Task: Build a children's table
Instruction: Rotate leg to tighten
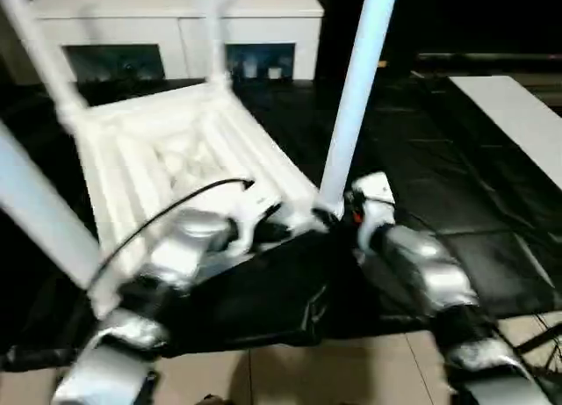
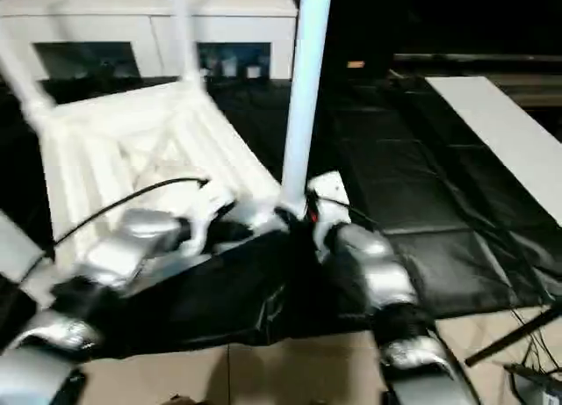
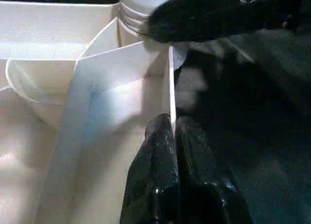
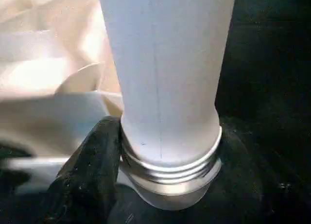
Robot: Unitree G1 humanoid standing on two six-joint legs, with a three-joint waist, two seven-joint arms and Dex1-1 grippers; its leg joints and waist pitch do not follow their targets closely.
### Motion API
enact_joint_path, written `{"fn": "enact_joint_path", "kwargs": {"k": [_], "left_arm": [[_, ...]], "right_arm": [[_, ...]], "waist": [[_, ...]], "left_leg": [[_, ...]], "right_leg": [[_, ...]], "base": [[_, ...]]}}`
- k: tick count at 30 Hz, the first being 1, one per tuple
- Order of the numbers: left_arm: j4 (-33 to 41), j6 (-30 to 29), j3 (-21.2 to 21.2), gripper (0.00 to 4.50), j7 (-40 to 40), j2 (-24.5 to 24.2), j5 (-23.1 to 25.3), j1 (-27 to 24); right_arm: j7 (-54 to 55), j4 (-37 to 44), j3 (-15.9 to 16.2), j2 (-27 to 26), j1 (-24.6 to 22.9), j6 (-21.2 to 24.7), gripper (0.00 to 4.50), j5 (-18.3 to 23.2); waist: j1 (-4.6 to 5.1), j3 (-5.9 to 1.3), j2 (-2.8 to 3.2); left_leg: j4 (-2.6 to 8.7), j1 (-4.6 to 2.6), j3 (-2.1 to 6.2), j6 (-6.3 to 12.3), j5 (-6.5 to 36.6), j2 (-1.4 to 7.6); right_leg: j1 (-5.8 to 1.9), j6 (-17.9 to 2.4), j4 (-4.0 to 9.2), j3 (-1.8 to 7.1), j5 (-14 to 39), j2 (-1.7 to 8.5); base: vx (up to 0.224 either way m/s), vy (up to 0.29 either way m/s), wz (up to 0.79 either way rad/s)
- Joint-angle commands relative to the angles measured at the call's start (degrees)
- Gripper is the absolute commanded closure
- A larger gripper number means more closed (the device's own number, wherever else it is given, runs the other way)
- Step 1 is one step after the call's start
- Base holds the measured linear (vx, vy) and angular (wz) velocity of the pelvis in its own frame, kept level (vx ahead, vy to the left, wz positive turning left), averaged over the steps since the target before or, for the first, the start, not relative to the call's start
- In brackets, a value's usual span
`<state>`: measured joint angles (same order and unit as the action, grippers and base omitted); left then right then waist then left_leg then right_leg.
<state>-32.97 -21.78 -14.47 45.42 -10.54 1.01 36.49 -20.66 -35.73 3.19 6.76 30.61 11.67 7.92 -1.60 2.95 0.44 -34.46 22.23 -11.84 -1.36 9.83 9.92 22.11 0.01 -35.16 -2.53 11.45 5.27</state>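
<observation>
Beyond my work, a white cabinet [image 1: 176,23] is standing at the far left, its glass-fronted compartments [image 1: 260,61] showing small objects too blurred for me to name. A black mat [image 1: 421,185] is covering the table under my work, creasing near me. Tan floor tiles [image 1: 342,374] are showing at the near edge. A flat white panel [image 1: 518,115] is lying at the far right.

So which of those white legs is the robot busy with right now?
Find the upside-down white tabletop on the black mat. The leg rises from its corner nearest the robot, where both silver forearms meet. Unlike the other legs, the right gripper has its black fingers at its threaded base.
</observation>
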Motion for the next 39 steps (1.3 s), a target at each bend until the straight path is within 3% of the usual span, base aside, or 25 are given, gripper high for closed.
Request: {"fn": "enact_joint_path", "kwargs": {"k": [1,2,5,6,8,10,14,17,18,19,20,22,23,24,26,27,28,30,33,37,38,39], "left_arm": [[-1.96,0.37,0.06,4.5,-3.5,3.76,-0.93,1.48],[-3.75,1.07,0.6,4.5,-6.54,5.18,-0.36,2.35],[-7.0,2.27,1.52,4.5,-11.69,7.85,0.79,4.04],[-7.71,2.68,1.64,4.5,-12.36,8.34,1.03,4.51],[-7.71,2.74,1.63,4.5,-12.3,8.39,1.01,4.59],[-7.32,2.73,1.48,4.5,-11.47,8.1,0.88,4.51],[-5.79,4.06,0.87,4.5,-7.79,5.96,0.87,3.34],[-3.93,5.12,-0.01,4.5,-4.2,3.74,0.69,2.21],[-3.4,5.59,-0.28,4.5,-3.25,3.16,0.68,1.91],[-2.68,5.18,-0.45,4.5,-2.04,2.34,0.51,1.58],[-1.43,5.08,-0.88,4.5,0.64,0.87,0.1,1.02],[-0.88,5.36,-1.15,4.5,1.99,0.23,-0.09,0.76],[-0.01,5.15,-1.46,4.5,4.07,-0.9,-0.36,0.43],[1.63,5.15,-1.97,4.5,8.09,-2.52,-1.23,-0.14],[3.32,6.19,-2.66,4.5,12.02,-3.86,-2.1,-0.77],[5.28,6.67,-3.41,4.5,15.62,-5.1,-3.17,-1.52],[6.87,6.5,-3.93,4.5,18.18,-6.0,-4.05,-2.09],[9.13,5.64,-4.5,4.5,21.16,-7.14,-5.33,-2.75],[11.82,4.53,-4.91,4.5,24.14,-8.72,-6.27,-3.45],[12.23,4.33,-4.89,4.5,24.81,-9.18,-6.42,-3.65],[12.23,4.33,-4.89,4.5,24.81,-9.18,-6.42,-3.65],[12.32,4.28,-4.85,4.5,24.87,-9.26,-6.31,-3.73]], "right_arm": [[8.43,-4.61,-1.35,-2.31,1.9,0.96,1.84,-1.57],[10.89,-6.3,-1.79,-4.01,3.15,0.62,1.84,-1.53],[15.4,-9.34,-1.08,-7.51,5.97,-0.79,1.84,-3.0],[14.01,-9.89,-0.85,-8.38,6.7,-2.68,1.84,-3.13],[12.63,-9.69,-1.12,-8.67,6.8,-3.79,1.28,-2.54],[11.45,-8.66,-1.59,-8.49,6.59,-5.15,1.14,-1.83],[8.35,-5.21,-2.32,-5.48,5.36,-6.55,0.72,-1.52],[3.58,-1.67,-0.14,-1.17,3.29,-5.23,0.63,-3.12],[2.23,-0.77,0.63,0.09,2.66,-4.74,0.47,-3.81],[-1.01,0.98,1.2,1.87,1.41,-4.36,0.47,-3.45],[-7.08,4.43,1.96,4.69,-0.87,-3.49,0.47,-1.87],[-9.78,6.01,2.3,5.86,-1.88,-2.98,0.47,-1.04],[-15.59,9.36,3.6,8.69,-4.07,-3.19,0.47,0.06],[-23.47,13.7,5.13,12.64,-6.92,-3.21,0.47,1.68],[-28.11,15.97,5.8,15.16,-8.44,-2.68,0.47,2.74],[-29.99,16.84,6.0,16.51,-8.97,-2.61,0.47,3.13],[-30.99,17.25,5.96,17.26,-9.19,-2.49,0.47,3.43],[-32.12,17.31,5.73,17.93,-9.14,-2.5,0.47,3.86],[-35.66,17.99,5.47,19.16,-8.71,-1.11,0.47,5.19],[-36.09,16.85,6.6,19.7,-7.99,-1.08,0.47,3.61],[-36.09,16.85,6.6,19.7,-7.99,-1.08,0.47,3.61],[-36.62,16.46,7.0,19.81,-7.87,-0.88,0.47,3.28]], "waist": [[0.21,-3.33,0.02],[0.15,-3.46,-0.16],[0.07,-3.56,0.04],[0.03,-3.61,-0.22],[-0.18,-3.68,-0.13],[-0.29,-3.72,-0.31],[-0.43,-3.74,-0.41],[-0.45,-3.73,-0.41],[-0.54,-3.72,-0.45],[-0.6,-3.72,-0.58],[-0.74,-3.73,-0.34],[-0.99,-3.81,-0.45],[-0.95,-3.75,-0.43],[-1.51,-3.64,-0.5],[-1.69,-3.62,-0.54],[-1.6,-3.55,0.13],[-1.46,-3.44,-0.23],[-1.64,-3.42,0.03],[-2.06,-3.46,-0.06],[-2.65,-3.53,-0.08],[-2.66,-3.51,-0.47],[-2.84,-3.57,-0.33]], "left_leg": [[4.92,-1.81,2.15,-2.77,20.22,3.03],[4.92,-1.79,2.18,-2.78,20.05,2.98],[4.97,-1.79,2.15,-2.61,19.25,3.0],[4.97,-1.7,2.04,-2.15,18.58,2.96],[4.87,-1.51,1.97,-1.17,17.47,3.0],[4.75,-1.36,1.84,0.19,15.68,2.99],[4.67,-1.25,1.76,1.35,14.36,3.02],[4.64,-0.96,1.8,2.16,12.62,3.05],[4.63,-1.21,1.73,2.36,12.47,3.17],[4.57,-1.07,1.78,2.5,12.28,3.11],[4.5,-1.14,1.71,2.89,11.97,3.2],[4.37,-1.19,1.63,3.88,11.16,3.28],[4.37,-1.09,1.62,4.2,11.35,3.16],[4.39,-1.28,1.66,4.43,12.17,3.49],[4.45,-1.2,1.68,4.7,12.24,3.62],[4.59,-1.2,1.75,4.29,12.82,3.51],[4.7,-1.37,1.74,3.52,14.39,3.6],[4.85,-1.77,1.78,2.34,16.19,3.81],[4.82,-2.17,1.44,1.5,16.01,3.83],[4.76,-1.74,1.45,1.75,13.77,3.69],[4.76,-1.6,1.42,1.81,13.61,3.64],[4.68,-1.59,1.48,1.74,13.17,3.65]], "right_leg": [[-0.73,-11.2,5.21,2.18,18.68,3.43],[-0.92,-10.97,5.27,2.17,18.62,3.43],[-0.9,-11.02,5.1,2.12,15.83,3.23],[-1.01,-10.91,5.07,2.11,14.38,3.15],[-1.24,-11.14,4.91,2.15,12.28,3.34],[-1.41,-11.7,4.74,2.14,10.55,3.32],[-1.63,-12.06,4.68,2.14,9.91,3.34],[-1.91,-12.36,4.42,2.04,8.1,3.29],[-1.74,-12.34,4.48,2.04,7.86,3.19],[-1.92,-12.37,4.42,1.99,7.67,3.22],[-1.83,-12.56,4.4,2.12,7.2,3.32],[-1.96,-13.01,4.29,2.14,5.25,3.27],[-1.92,-13.51,4.22,2.06,5.22,3.15],[-1.96,-13.06,4.41,2.14,6.07,3.34],[-1.97,-13.19,4.34,2.2,6.33,3.4],[-1.7,-13.59,4.37,2.11,7.33,3.25],[-1.56,-13.7,4.6,2.09,9.06,3.24],[-1.2,-13.94,4.71,2.2,11.17,3.4],[-0.91,-14.5,4.46,2.33,8.9,2.99],[-1.21,-14.23,4.13,2.3,7.31,3.2],[-1.3,-14.11,4.17,2.3,7.52,3.25],[-1.35,-13.86,4.13,2.34,7.87,3.42]], "base": [[0.0,0.0,0.0],[0.0,0.0,0.0],[0.0,0.0,0.0],[0.0,0.0,0.0],[0.0,0.0,0.0],[0.0,0.0,0.0],[0.0,0.0,0.0],[0.0,0.0,0.0],[0.0,0.0,0.0],[0.0,0.0,0.0],[0.0,0.0,0.0],[0.0,0.0,0.0],[0.0,0.0,0.0],[0.0,0.0,0.0],[0.0,0.0,0.0],[0.0,0.0,0.0],[0.0,0.0,0.0],[0.0,0.0,0.0],[0.0,0.0,0.0],[0.0,0.0,0.0],[0.0,0.0,0.0],[0.0,0.0,0.0]]}}
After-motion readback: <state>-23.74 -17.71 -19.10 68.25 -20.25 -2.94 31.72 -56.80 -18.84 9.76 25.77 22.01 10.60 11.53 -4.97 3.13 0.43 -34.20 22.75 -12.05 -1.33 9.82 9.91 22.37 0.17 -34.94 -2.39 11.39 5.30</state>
